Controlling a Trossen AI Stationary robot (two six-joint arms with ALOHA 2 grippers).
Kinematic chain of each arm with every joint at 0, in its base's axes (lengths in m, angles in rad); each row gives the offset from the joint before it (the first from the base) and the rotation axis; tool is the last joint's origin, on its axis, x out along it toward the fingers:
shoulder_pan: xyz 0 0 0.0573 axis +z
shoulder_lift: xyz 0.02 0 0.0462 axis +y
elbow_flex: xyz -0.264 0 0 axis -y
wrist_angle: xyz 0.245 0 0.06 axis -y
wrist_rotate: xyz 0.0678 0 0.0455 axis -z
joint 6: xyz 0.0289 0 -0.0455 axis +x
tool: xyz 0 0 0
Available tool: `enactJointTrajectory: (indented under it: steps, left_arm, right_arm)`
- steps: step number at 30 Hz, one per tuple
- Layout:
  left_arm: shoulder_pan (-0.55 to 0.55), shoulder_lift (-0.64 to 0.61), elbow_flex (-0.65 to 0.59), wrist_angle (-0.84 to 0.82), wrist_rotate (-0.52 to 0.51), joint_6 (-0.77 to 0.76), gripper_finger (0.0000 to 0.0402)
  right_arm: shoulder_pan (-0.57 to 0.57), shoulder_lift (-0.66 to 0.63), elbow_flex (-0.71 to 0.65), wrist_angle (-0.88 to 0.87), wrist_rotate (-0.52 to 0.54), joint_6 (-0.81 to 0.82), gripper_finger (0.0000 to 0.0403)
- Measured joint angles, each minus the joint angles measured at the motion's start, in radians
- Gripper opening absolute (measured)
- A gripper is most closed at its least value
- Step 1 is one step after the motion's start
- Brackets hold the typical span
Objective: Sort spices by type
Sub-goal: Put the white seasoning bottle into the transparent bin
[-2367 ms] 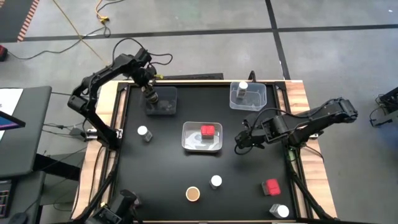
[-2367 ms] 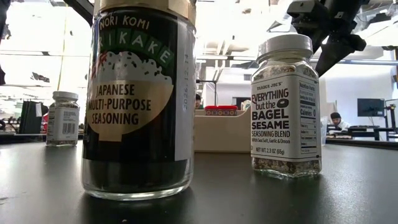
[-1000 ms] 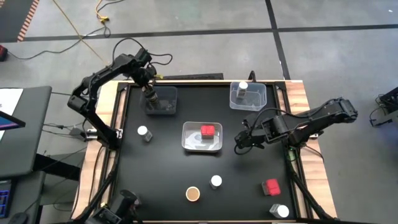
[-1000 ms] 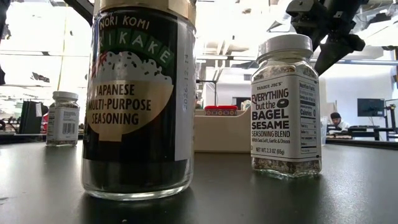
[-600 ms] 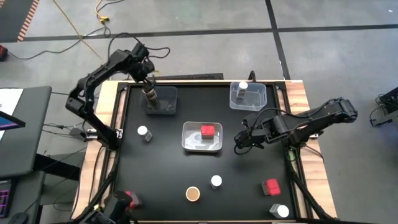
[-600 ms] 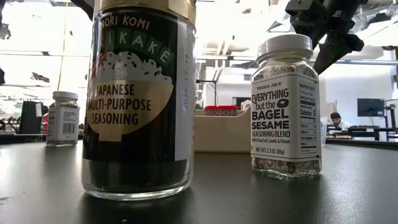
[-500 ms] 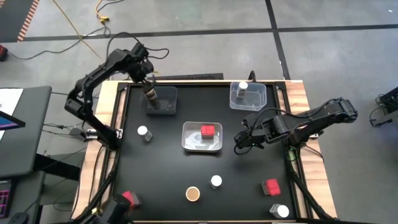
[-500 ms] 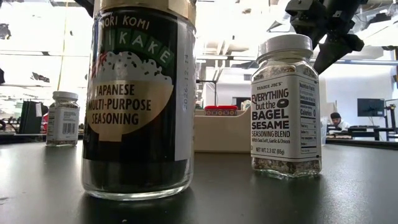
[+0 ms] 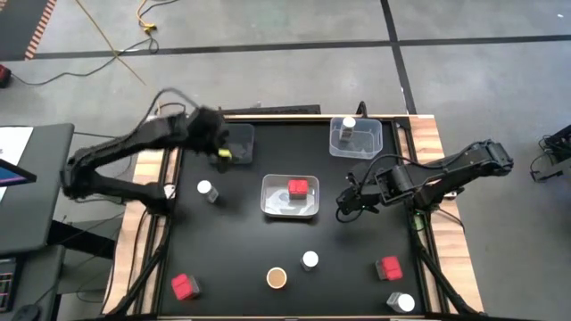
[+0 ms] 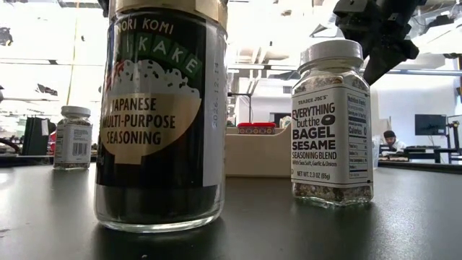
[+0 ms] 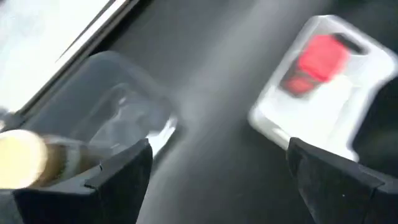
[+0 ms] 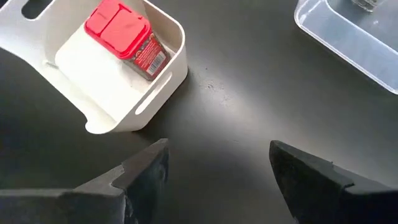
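Nine spices sit on the black table. A red block (image 9: 298, 188) lies centre, others at seven (image 9: 185, 285) and five o'clock (image 9: 389, 267). White-lidded jars stand at one (image 9: 348, 126), nine (image 9: 206, 189), six (image 9: 310, 260) and five (image 9: 405, 303). A brown-topped jar (image 9: 277, 278) stands at six; another (image 11: 37, 160) lies tipped at eleven.

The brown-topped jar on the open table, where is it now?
In the high view the brown-topped jar stands near the table's front edge, just left of a white-lidded jar, apart from it.

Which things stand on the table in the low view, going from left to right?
Small white-lidded jar → large furikake seasoning jar → white tray holding a red-lidded container → bagel sesame seasoning jar.
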Motion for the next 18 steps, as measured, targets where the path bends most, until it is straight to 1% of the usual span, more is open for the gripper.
enactJointTrajectory:
  steps: [2,4,6,9,11,14,18]
  left_arm:
    - [-0.085,-0.043,-0.051,0.054,-0.01,-0.011,0.0355]
    - [-0.152,-0.067,-0.086,0.064,-0.015,-0.012,0.0355]
    - [-0.204,-0.083,-0.115,0.063,-0.016,-0.01,0.0355]
    - [-0.265,-0.088,-0.144,0.063,-0.016,-0.05,0.0355]
    - [-0.299,-0.088,-0.162,0.075,-0.023,-0.059,0.0355]
    - [-0.346,-0.088,-0.193,0.097,-0.072,-0.054,0.0355]
    - [-0.399,-0.088,-0.202,0.088,-0.128,-0.053,0.0355]
  right_arm:
    - [0.0,0.0,0.0,0.009,-0.001,-0.003,0.0301]
    - [0.005,0.0,0.001,0.022,-0.009,-0.016,0.0301]
    - [0.01,0.001,0.021,0.02,-0.034,-0.028,0.0301]
    - [0.019,0.017,0.077,0.021,-0.049,-0.029,0.0301]
    - [0.027,0.04,0.126,0.014,-0.05,-0.029,0.0301]
    - [0.043,0.1,0.225,-0.023,-0.05,-0.028,0.0301]
    - [0.069,0.238,0.398,-0.144,-0.052,-0.005,0.0301]
